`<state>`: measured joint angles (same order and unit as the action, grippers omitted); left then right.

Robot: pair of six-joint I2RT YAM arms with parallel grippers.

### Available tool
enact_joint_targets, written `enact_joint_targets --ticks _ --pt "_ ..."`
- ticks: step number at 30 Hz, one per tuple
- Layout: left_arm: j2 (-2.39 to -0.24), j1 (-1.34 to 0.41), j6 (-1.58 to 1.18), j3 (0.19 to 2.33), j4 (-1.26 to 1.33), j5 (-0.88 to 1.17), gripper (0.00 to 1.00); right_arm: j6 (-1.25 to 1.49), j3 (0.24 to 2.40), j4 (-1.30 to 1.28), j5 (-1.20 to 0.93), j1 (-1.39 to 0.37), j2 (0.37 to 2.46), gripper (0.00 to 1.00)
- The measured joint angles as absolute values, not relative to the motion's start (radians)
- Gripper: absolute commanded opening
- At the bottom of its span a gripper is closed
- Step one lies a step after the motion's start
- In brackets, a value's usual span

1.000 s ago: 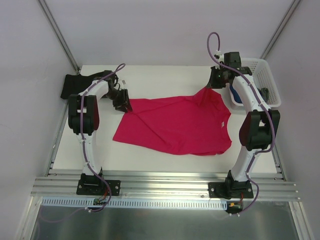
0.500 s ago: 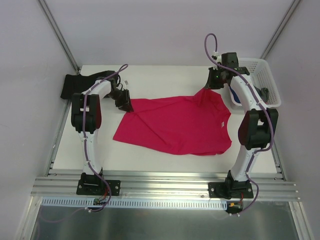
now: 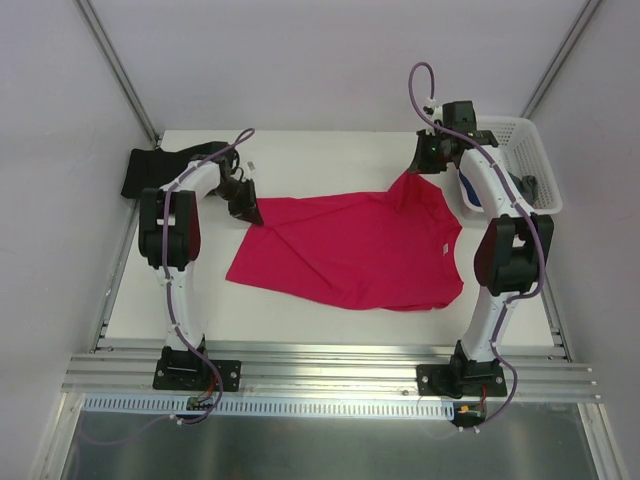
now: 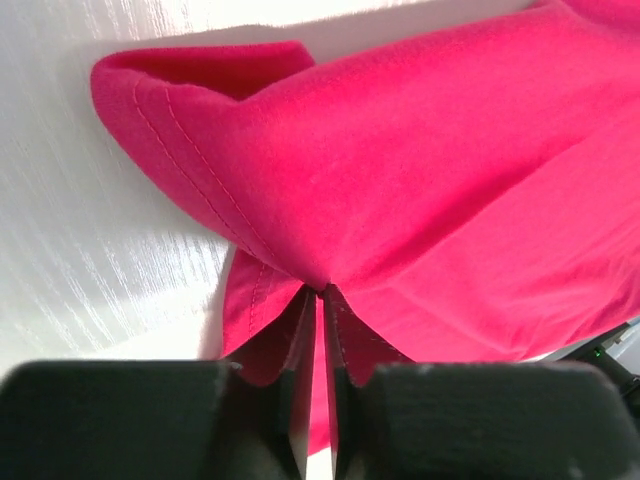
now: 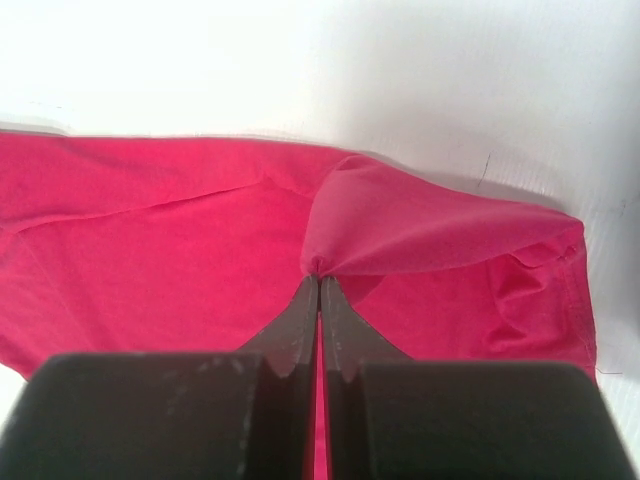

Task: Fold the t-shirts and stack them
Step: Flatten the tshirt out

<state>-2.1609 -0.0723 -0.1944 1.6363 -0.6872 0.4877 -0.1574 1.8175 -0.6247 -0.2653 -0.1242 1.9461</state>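
Observation:
A crimson-pink t-shirt point(image 3: 350, 250) lies spread across the middle of the table, a small white label point(image 3: 447, 249) near its right edge. My left gripper point(image 3: 250, 210) is at the shirt's far left corner, and the left wrist view shows its jaws shut on a pinch of pink cloth point(image 4: 320, 288). My right gripper point(image 3: 425, 165) holds the far right corner, lifted into a peak; its fingertips point(image 5: 319, 275) are shut on the fabric. A black t-shirt point(image 3: 155, 170) sits folded at the far left corner of the table.
A white lattice basket point(image 3: 515, 160) stands at the far right edge of the table, holding blue cloth point(image 3: 472, 195) and something grey point(image 3: 528, 185). Bare table point(image 3: 330, 150) runs behind the shirt. An aluminium rail point(image 3: 330, 365) crosses the near edge.
The left gripper has closed onto the shirt's far left corner. The right gripper has kept its corner raised while staying shut.

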Motion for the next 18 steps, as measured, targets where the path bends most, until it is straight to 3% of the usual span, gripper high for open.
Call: enact_joint_targets --ticks 18 --pt "-2.119 -0.070 -0.152 1.684 -0.737 0.414 0.00 -0.162 1.824 -0.620 -0.254 -0.122 1.948 0.01"
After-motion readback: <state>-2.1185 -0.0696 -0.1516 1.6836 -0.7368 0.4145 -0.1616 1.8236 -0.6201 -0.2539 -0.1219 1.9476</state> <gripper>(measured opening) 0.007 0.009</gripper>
